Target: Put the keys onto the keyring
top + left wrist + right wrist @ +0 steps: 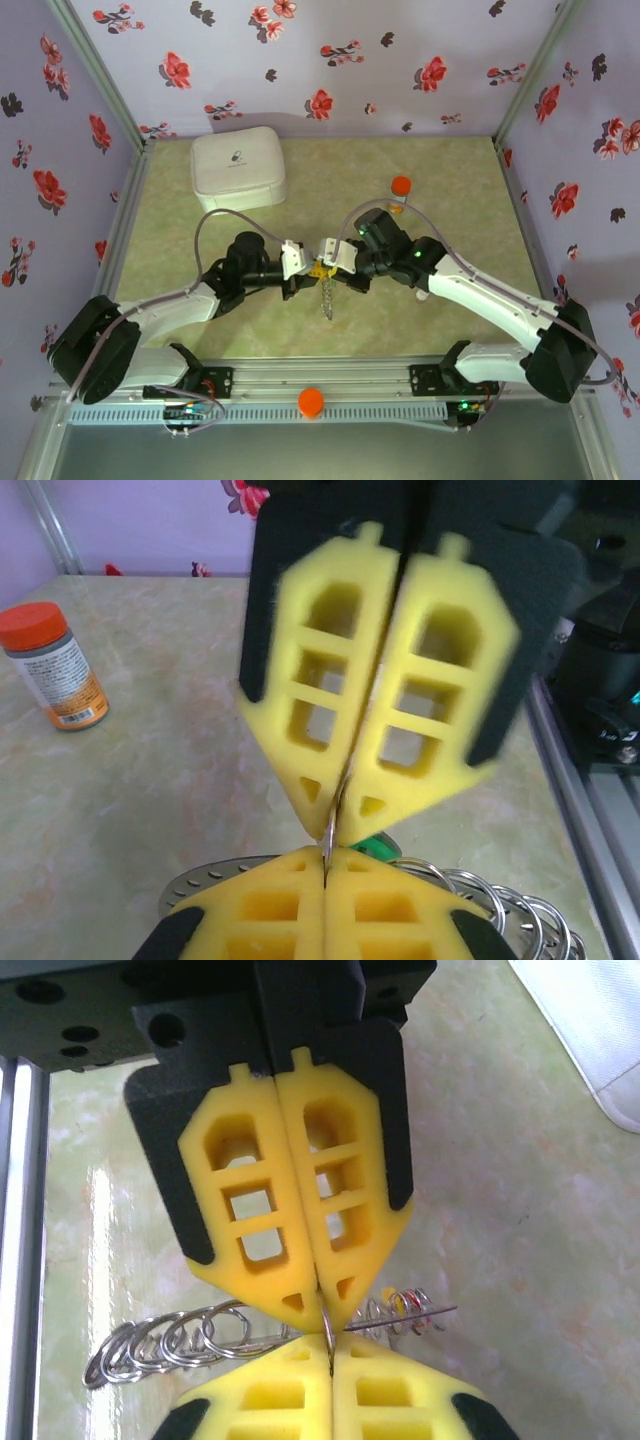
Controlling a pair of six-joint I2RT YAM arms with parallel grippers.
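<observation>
Left end effector (325, 865) fully shut. Right end effector (330, 1345) looks closed too. They meet tip to tip mid-worktop (450, 200), both pinching the keyring (200, 1335) wire, likely steadying it for threading. Count: one keyring, one bottle (400, 190) just right of centre. Keys (405, 1303) are just coloured glints, can't count.

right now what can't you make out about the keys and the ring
top external: left gripper and right gripper meet tip to tip and hide the pinch; the keyring below is too small to show what hangs on it
left wrist: right gripper motion-blurred; green key mostly behind the fingertips
right wrist: keyring loops cut off by the right gripper's fingers; red bits in the coil too small to name
</observation>
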